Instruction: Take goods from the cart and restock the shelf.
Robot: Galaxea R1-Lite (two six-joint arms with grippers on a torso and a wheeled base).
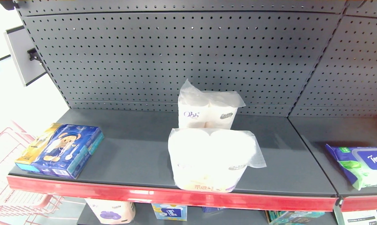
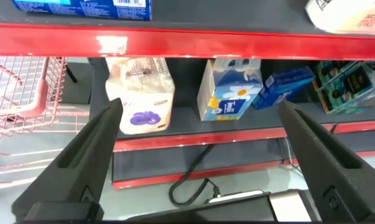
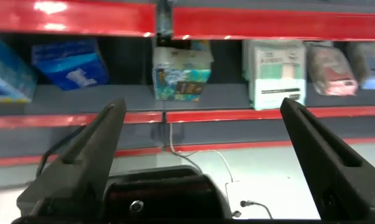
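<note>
Two packs: front pack (image 1: 211,159), rear pack (image 1: 207,110).

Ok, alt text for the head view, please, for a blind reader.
A toilet roll pack stands at the red front edge of a grey shelf, a second pack behind it. A blue box and a gold box lie at its left end near a red cart; a wet-wipes pack lies at right.

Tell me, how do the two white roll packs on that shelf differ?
The front pack sits at the edge of the shelf, by the red strip; the rear pack stands behind it, nearer the pegboard. The front pack looks wider, the rear pack narrower. The rear pack's wrap rises to a loose peak; the front pack's flares sideways. Both hold white rolls in clear wrap.
</note>
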